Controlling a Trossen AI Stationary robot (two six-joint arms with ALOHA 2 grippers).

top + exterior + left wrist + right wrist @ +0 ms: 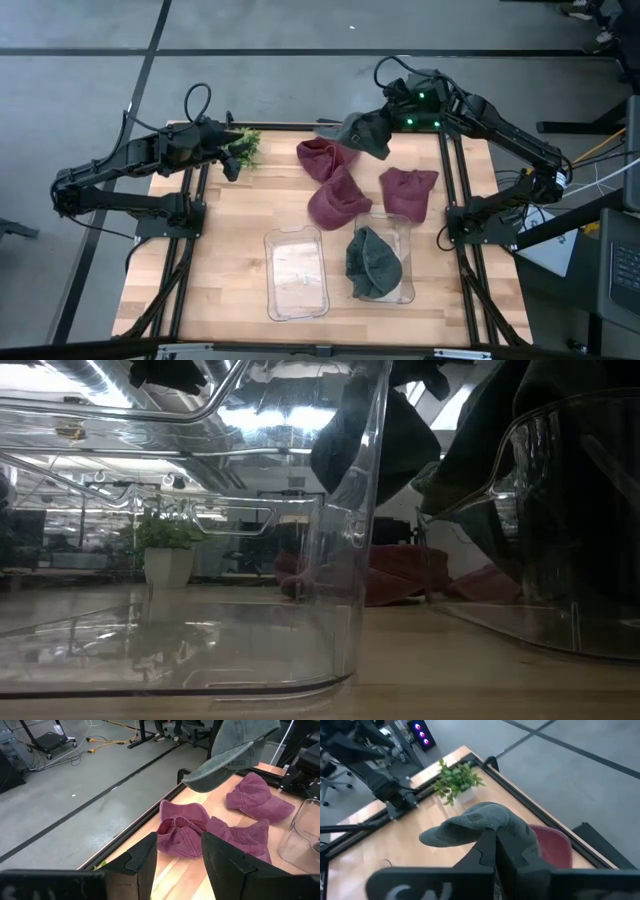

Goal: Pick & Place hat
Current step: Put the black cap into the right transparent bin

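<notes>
The right claw (495, 851) is clamped on a green hat (362, 131), holding it in the air above the tabletop's (230, 240) far edge, over a maroon hat (322, 156). The left claw (177, 862) hangs parted near the plant (243, 146).

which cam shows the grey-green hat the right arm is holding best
The left wrist view: the held hat hangs unobstructed, brim and crown clear. The high view shows it small at the right gripper; the right wrist view shows its own fingers covering part; the low view gives only a dark shape through the bin.
</notes>
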